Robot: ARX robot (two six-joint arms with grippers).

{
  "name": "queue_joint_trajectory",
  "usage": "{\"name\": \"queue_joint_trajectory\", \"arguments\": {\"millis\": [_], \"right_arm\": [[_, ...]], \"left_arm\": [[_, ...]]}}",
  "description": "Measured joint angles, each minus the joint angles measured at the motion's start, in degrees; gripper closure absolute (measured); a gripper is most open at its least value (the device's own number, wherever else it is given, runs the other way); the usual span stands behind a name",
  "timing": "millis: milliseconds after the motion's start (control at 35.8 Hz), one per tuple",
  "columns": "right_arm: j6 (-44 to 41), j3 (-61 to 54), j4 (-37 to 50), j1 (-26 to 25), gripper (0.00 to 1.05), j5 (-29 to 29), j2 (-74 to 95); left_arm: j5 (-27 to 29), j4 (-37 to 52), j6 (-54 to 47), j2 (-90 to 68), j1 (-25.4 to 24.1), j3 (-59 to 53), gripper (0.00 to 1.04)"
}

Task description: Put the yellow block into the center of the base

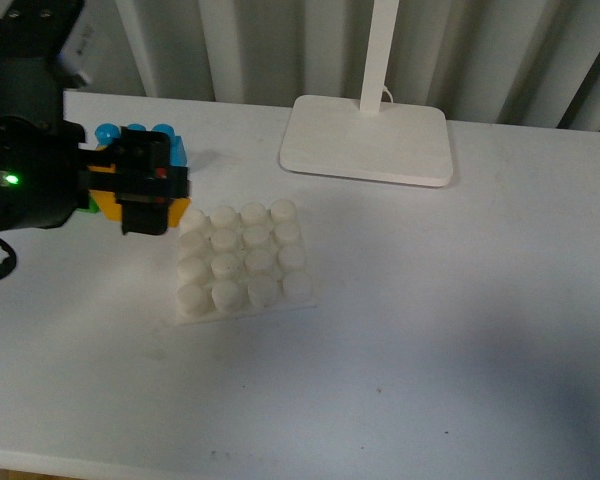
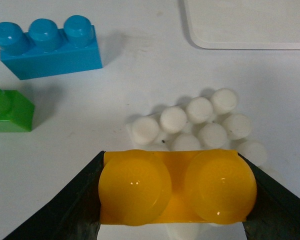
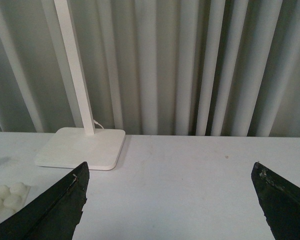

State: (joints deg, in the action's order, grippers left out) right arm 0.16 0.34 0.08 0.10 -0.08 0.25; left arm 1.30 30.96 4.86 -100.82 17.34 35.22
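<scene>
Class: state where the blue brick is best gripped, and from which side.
Probably from above, closing on the two long flat sides of the blue brick at its middle stud: it sits studs-up, those sides are parallel, and rounded studs grip poorly.

A white lamp foot (image 1: 368,140) sits at the back of the white table (image 1: 430,350), its stem (image 1: 378,50) rising before pale curtains (image 3: 190,65). A blue three-stud brick (image 2: 47,47) lies near a green brick (image 2: 10,110), apparently not touching.
</scene>
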Motion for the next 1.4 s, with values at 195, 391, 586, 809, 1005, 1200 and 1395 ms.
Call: {"name": "queue_joint_trajectory", "arguments": {"millis": [195,391,586,809,1005,1200,1395], "right_arm": [[0.0,0.0,0.0,0.0,0.09,0.0,0.0],[0.0,0.0,0.0,0.0,0.09,0.0,0.0],[0.0,0.0,0.0,0.0,0.09,0.0,0.0],[0.0,0.0,0.0,0.0,0.09,0.0,0.0],[0.0,0.0,0.0,0.0,0.09,0.0,0.0],[0.0,0.0,0.0,0.0,0.09,0.0,0.0],[0.0,0.0,0.0,0.0,0.09,0.0,0.0]], "left_arm": [[8.3,-2.9,5.6,-1.5,6.3,2.4,0.39],[15.7,-3.2,11.5,-4.9,11.0,4.3,0.39],[18.1,-2.3,15.1,-10.9,13.9,7.7,0.39],[19.1,-1.9,16.6,-14.0,14.3,9.9,0.39],[19.8,-1.7,17.7,-15.8,14.3,10.4,0.39],[20.8,-1.7,18.7,-16.7,14.6,10.8,0.39],[21.6,-2.0,19.9,-16.9,15.3,11.2,0.39]]}}
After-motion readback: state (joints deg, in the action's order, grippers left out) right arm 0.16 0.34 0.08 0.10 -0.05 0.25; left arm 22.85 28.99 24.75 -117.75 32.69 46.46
